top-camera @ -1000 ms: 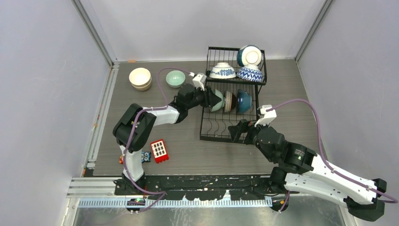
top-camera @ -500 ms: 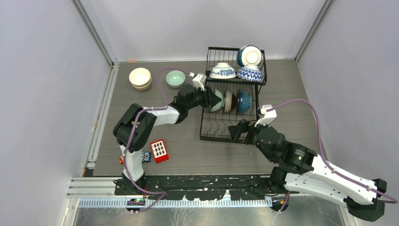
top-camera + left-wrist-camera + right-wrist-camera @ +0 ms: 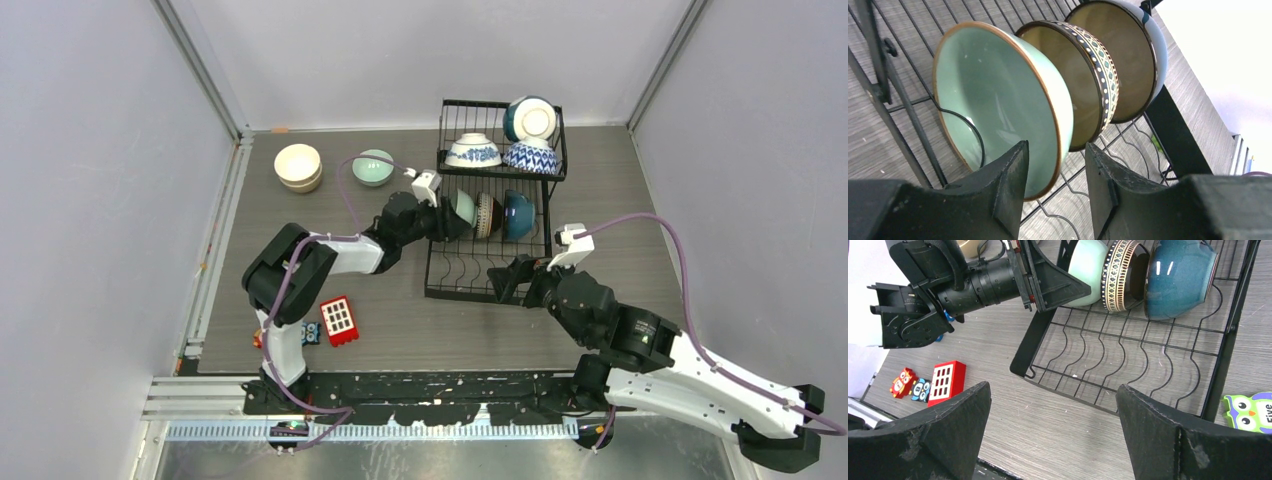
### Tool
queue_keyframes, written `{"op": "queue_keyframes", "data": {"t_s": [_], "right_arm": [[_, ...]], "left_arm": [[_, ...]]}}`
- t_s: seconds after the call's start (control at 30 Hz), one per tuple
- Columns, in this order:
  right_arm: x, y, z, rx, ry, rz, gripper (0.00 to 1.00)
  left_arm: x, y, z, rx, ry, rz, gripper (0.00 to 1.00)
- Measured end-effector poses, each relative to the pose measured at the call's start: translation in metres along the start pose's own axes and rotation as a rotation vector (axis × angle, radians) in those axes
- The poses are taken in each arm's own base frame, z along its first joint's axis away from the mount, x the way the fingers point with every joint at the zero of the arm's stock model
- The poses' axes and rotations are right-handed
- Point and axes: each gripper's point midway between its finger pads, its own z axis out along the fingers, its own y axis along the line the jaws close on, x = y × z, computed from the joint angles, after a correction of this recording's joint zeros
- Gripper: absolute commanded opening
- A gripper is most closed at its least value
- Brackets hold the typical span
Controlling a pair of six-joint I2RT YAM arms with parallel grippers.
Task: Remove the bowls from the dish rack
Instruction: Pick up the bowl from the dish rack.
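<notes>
Since a second ago the left gripper (image 3: 1055,182) is sitting slightly lower at the racked green bowl (image 3: 463,207); the right arm is barely shifting.

In the left wrist view the jaws are standing part open, straddling that bowl's lower rim. One finger (image 3: 1008,175) is lying inside the bowl, and the other is reaching between it and the brown patterned bowl (image 3: 1088,85). A gap is showing on both sides, so nothing is being pinched. The bowl is standing on edge in the lower tier of the dish rack (image 3: 470,285), first of three, with the dark teal bowl (image 3: 518,214) last.

The step, as I am judging it, is gripping this bowl. It is calling for a deeper seat on the rim before closing, then a lift straight out of the slot so the neighbour is not getting knocked. The right gripper (image 3: 1052,390) is hovering empty at the rack's near edge, jaws gaping wide.

The table (image 3: 400,340) is looking like dark grey wood grain. At its far left the cream bowls (image 3: 298,166) and a loose green bowl (image 3: 372,167) are resting upright, well apart from the rack, likely marking the drop zone. A red block (image 3: 338,320) is lying near the left arm's base. Pale walls are closing in on three sides.
</notes>
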Motion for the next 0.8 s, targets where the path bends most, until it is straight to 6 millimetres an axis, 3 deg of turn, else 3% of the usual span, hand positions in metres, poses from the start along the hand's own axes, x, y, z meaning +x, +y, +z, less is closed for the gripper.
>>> {"op": "queue_keyframes", "data": {"t_s": [0.4, 0.8], "right_arm": [[-0.0034, -0.0007, -0.0053, -0.013, -0.011, 0.019, 0.98], [-0.0071, -0.0009, -0.0090, -0.022, -0.024, 0.037, 0.98]], "left_arm": [[0.0060, -0.0008, 0.0006, -0.013, 0.014, 0.020, 0.37], [0.0010, -0.0014, 0.0025, -0.016, 0.007, 0.032, 0.17]]}}
